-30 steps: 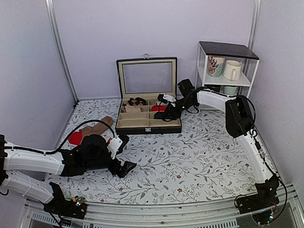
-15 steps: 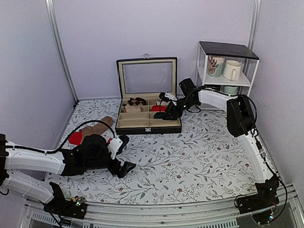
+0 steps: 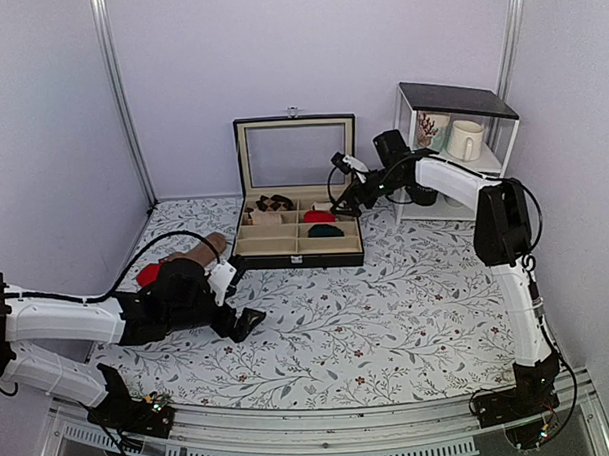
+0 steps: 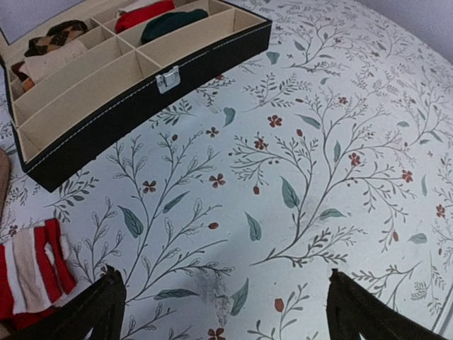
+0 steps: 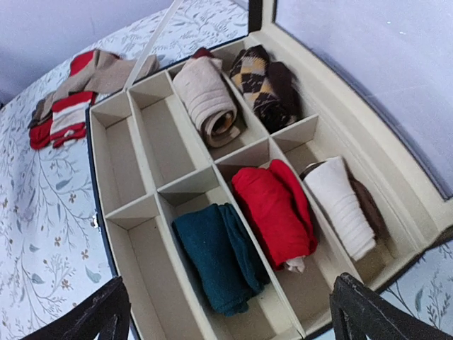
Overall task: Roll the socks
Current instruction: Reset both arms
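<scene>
Floral table (image 3: 388, 315) | socks (image 5: 219, 258) rolled in box (image 5: 117, 234) — ahead of right gripper (image 5: 230, 312), teal pair just released | jaws wide, empty; left gripper (image 4: 226, 290) likewise

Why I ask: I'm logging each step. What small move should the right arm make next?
Probably pull the right tool back from the box: it is open and holds nothing, and the teal socks already lie rolled in a compartment beside the red socks, so its work there looks done.
</scene>
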